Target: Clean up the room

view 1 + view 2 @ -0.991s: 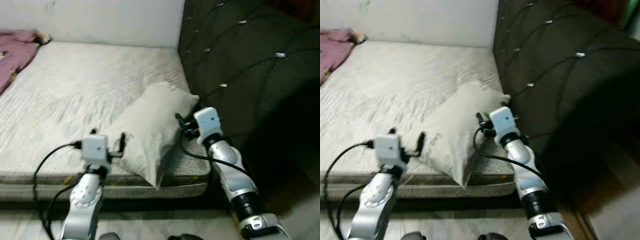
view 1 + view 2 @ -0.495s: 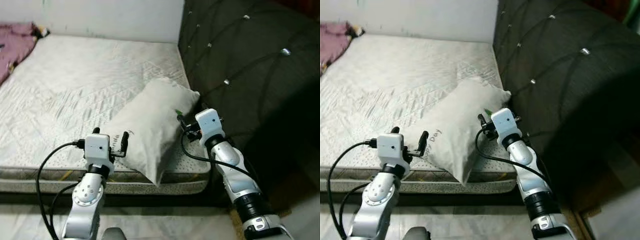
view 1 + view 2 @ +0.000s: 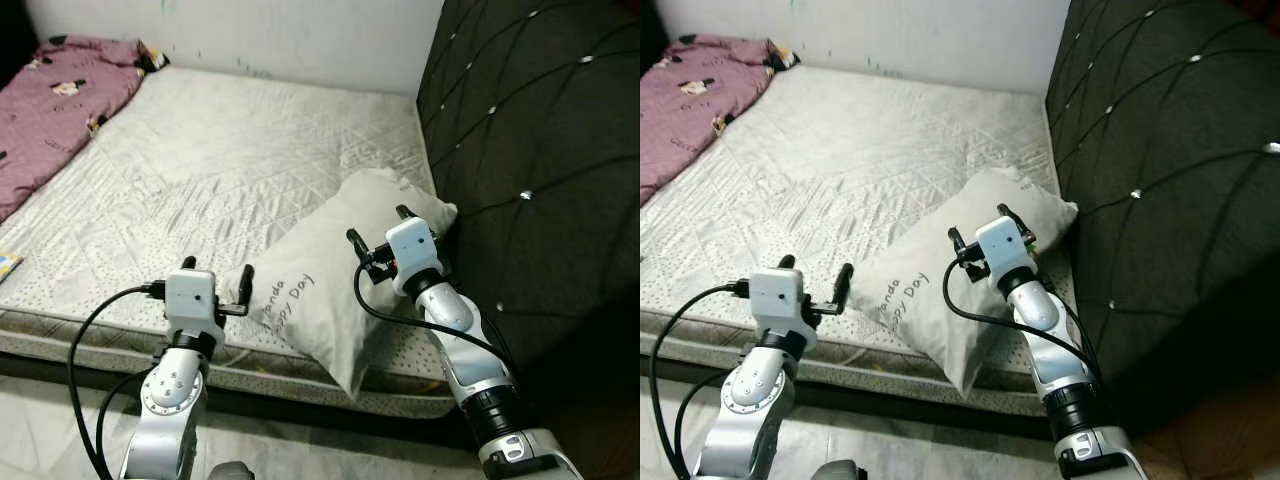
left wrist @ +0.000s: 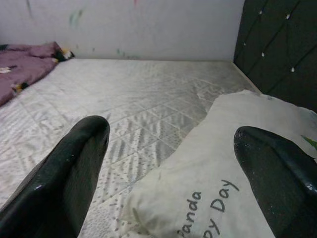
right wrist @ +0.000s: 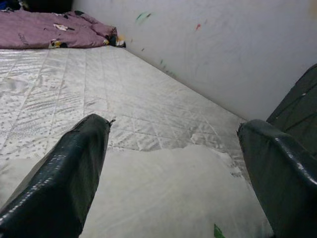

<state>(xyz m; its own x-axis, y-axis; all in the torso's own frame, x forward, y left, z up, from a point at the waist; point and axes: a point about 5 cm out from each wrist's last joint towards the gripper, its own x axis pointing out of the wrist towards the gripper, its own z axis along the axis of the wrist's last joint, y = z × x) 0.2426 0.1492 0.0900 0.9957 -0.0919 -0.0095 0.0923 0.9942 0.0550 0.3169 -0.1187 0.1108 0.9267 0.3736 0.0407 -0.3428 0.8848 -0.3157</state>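
Note:
A white pillow (image 3: 330, 285) printed with "Panda Happy Day" lies slantwise on the mattress (image 3: 230, 160), its far end against the dark headboard. My left gripper (image 3: 218, 276) is open at the pillow's near left corner, just over the bed's front edge. In the left wrist view, the pillow (image 4: 237, 198) lies beyond the spread fingers (image 4: 64, 173). My right gripper (image 3: 377, 228) hovers open above the pillow's far end. In the right wrist view, its fingers (image 5: 69, 178) straddle the pillow (image 5: 163, 198) without closing on it.
A purple blanket (image 3: 60, 100) is bunched at the bed's far left by the wall. The tufted black headboard (image 3: 540, 150) rises along the right side. A small coloured item (image 3: 5, 266) lies at the mattress's left edge. Pale floor (image 3: 60, 420) runs below the bed's front.
The camera has swung, so more of the bed's left side and the purple blanket show. Both grippers stay open by the pillow, whose printed text now faces me.

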